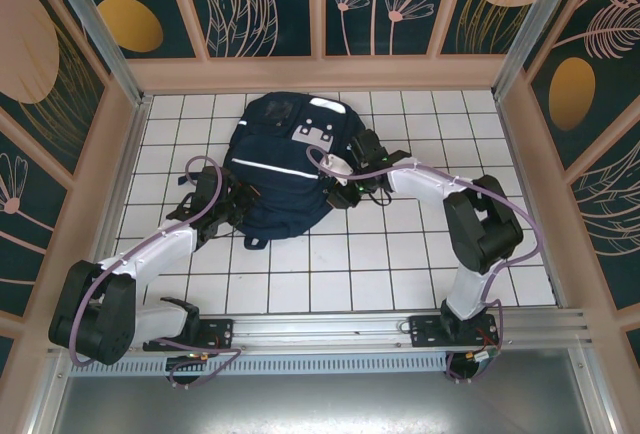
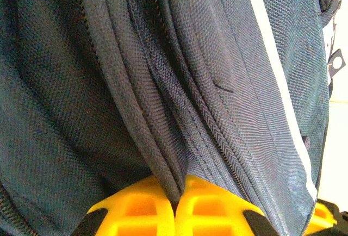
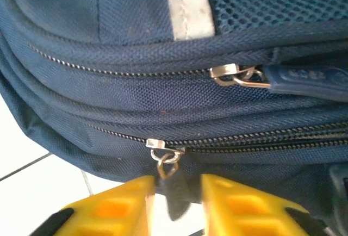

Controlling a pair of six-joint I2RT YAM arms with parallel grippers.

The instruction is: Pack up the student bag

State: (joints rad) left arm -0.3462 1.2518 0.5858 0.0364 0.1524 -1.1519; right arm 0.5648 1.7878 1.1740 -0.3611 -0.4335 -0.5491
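1. While the left gripper (image 2: 176, 200) is pinched tight on a fold of the student bag (image 1: 285, 159), the bag lies flat in the middle of the white tiled table (image 1: 420, 264), between the two arms.
2. The right gripper (image 3: 178, 190) is at the bag's other side. Its yellow fingers stand close together, with the dark zip pull (image 3: 175, 206) between them. I cannot tell if they squeeze it yet.
3. I think the step now is working the zip, so the bag can be packed.
4. Next, the right fingers need a firm hold on the small pull. Then comes a slow tug along the zip line, with the left side holding the cloth so it cannot slide.
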